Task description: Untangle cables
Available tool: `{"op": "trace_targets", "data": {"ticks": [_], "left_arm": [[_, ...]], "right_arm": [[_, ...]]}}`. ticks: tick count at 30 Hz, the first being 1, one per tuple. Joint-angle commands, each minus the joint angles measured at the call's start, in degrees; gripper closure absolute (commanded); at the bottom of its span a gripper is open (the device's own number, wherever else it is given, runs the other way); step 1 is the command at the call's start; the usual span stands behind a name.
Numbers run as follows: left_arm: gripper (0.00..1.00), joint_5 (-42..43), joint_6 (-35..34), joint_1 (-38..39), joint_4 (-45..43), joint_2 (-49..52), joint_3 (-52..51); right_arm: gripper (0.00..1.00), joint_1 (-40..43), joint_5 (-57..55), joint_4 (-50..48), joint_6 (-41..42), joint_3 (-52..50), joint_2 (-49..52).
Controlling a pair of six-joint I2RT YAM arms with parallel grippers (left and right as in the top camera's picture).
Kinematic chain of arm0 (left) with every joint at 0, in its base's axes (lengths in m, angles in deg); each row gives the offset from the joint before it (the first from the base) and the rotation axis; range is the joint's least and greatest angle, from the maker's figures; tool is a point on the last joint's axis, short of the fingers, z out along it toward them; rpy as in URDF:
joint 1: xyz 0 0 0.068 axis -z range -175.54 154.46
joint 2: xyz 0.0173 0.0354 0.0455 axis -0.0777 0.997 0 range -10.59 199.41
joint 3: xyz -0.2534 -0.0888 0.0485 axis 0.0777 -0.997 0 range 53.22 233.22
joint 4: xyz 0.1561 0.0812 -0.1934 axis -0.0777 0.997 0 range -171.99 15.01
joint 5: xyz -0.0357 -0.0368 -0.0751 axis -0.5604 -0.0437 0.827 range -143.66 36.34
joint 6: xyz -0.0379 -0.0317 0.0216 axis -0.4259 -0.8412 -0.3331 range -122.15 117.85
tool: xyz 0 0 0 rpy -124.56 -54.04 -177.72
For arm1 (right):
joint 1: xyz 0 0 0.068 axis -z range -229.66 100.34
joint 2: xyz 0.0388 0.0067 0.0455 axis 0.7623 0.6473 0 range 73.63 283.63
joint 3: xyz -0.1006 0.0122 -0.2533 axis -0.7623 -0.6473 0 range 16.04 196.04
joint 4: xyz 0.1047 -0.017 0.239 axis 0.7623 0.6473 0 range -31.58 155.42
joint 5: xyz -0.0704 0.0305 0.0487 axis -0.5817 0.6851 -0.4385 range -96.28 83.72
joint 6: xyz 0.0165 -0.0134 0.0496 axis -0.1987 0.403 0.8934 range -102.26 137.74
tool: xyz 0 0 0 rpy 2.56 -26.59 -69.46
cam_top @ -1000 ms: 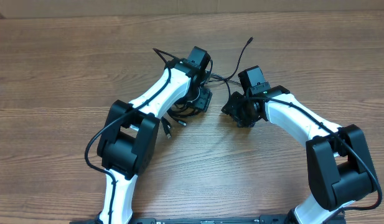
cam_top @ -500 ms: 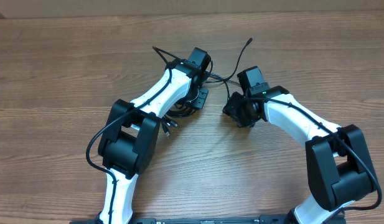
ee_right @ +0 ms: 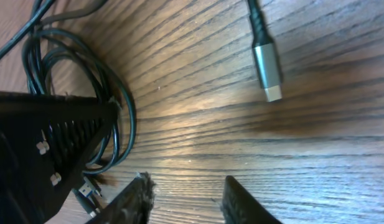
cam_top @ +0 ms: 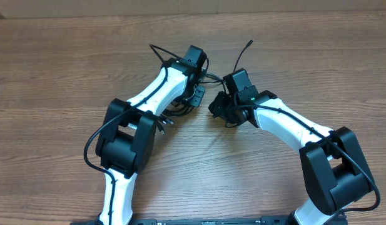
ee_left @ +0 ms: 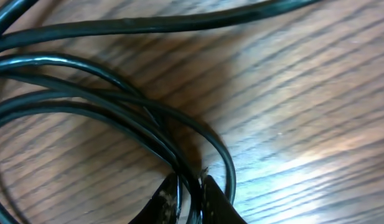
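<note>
The cables (ee_left: 86,106) are thin black cords looped on the wooden table. In the left wrist view my left gripper (ee_left: 190,194) is shut on one or two strands of them, pinched between its fingertips (ee_left: 170,199). From overhead the left gripper (cam_top: 194,99) sits over the coiled bundle (cam_top: 177,107). My right gripper (ee_right: 187,196) is open over bare wood, nothing between its fingers. It stands just right of the bundle (ee_right: 73,81), close to the left gripper (ee_right: 48,143). A silver-tipped plug (ee_right: 266,71) lies ahead of it. Overhead, the right gripper (cam_top: 219,110) is beside the left.
One cord end (cam_top: 250,42) trails toward the far side of the table, others lie at the bundle's lower left. A small USB plug (ee_right: 86,190) lies by the right gripper's left finger. The two grippers are near each other.
The left gripper has closed onto cable strands and shifted slightly left and away. The right gripper has moved left toward the bundle, its jaws narrowing somewhat.
</note>
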Motion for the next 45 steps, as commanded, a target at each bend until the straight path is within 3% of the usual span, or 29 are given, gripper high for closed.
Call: {"op": "trace_targets", "data": {"ticks": [1,8,13,17,19,22,25,29,38,42,45], "left_arm": [[0.88,0.6,0.8,-1.9,-1.1,0.7,-1.9],[0.88,12.3,0.7,-5.9,-3.7,1.4,-4.5],[0.87,15.0,-2.9,-9.0,-3.7,3.0,-4.5],[0.80,16.6,-6.3,-11.2,-2.9,3.5,-4.5],[0.83,16.5,-8.4,-12.0,-1.9,3.5,-4.5],[0.96,15.8,-13.0,-12.1,-0.6,3.5,-4.5],[0.96,16.0,-16.9,-11.7,0.0,3.8,-4.5],[0.96,18.4,-19.2,-10.0,-0.3,5.2,-4.5],[0.96,38.9,-18.3,-4.1,-5.6,12.3,-4.5],[0.96,37.7,-17.4,-4.6,-5.6,12.2,-3.0],[0.96,31.9,-17.2,-5.4,-4.0,12.2,-1.7]], "right_arm": [[0.69,0.0,2.1,-1.5,-2.3,0.9,0.1],[0.59,0.5,0.6,10.5,-2.3,8.9,0.1],[0.55,0.5,0.0,18.0,-2.1,14.3,0.1],[0.44,0.3,0.0,19.4,-1.7,14.4,0.5],[0.38,-0.2,0.0,19.2,-1.7,14.4,1.1],[0.34,-1.0,-0.1,18.8,-1.1,14.4,2.0],[0.31,-1.3,-1.0,19.5,-0.1,14.4,3.4],[0.31,-1.4,-2.5,20.9,-0.2,14.4,4.7],[0.30,0.0,-6.4,27.0,-0.5,14.4,4.8],[0.30,0.0,-6.5,27.3,-0.6,14.4,5.2],[0.30,0.0,-6.9,26.7,-0.6,14.4,6.2]]}}
